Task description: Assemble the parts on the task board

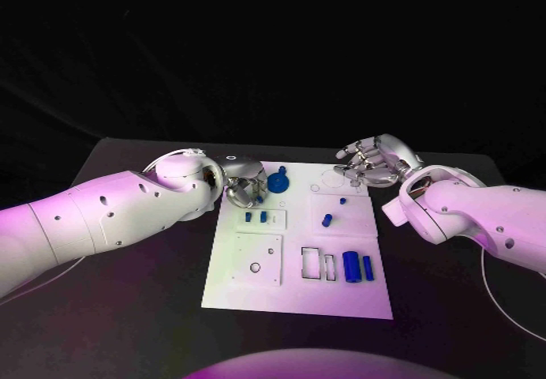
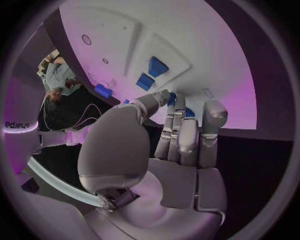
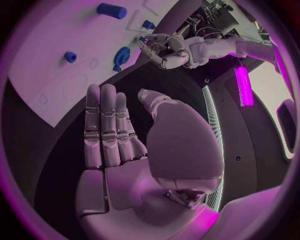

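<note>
**Fingers apart on the right, left hand at the board's far corner**

Fingers [image 1: 362, 155] of the right hand [image 1: 370, 160] stand apart and hold nothing in the head view; that hand hovers by the board's [image 1: 298, 296] far right corner. The left hand [image 1: 241, 183] sits at the far left corner, just beside a blue disc [image 1: 278, 183]; whether its fingers grip anything I cannot tell. On the board, two small pegs [image 1: 256, 215] stand left of centre, another peg [image 1: 327, 220] stands near the middle, and two cylinders [image 1: 358, 268] lie beside a rectangular cut-out [image 1: 311, 263] on the near right.

From the left wrist, the left hand's fingers [image 2: 187, 135] lie close together, reaching to the board's edge [image 2: 206, 65]; blue blocks [image 2: 151, 74] lie beyond them.

From the right wrist, straight, released fingers [image 3: 103, 125] rise over black table [image 3: 37, 150], apart from the board [image 3: 56, 35]. A cylinder [image 3: 111, 10], a small peg [image 3: 70, 57] and the disc [image 3: 121, 56] sit on it, with the left hand [image 3: 164, 50] just beside the disc.
</note>
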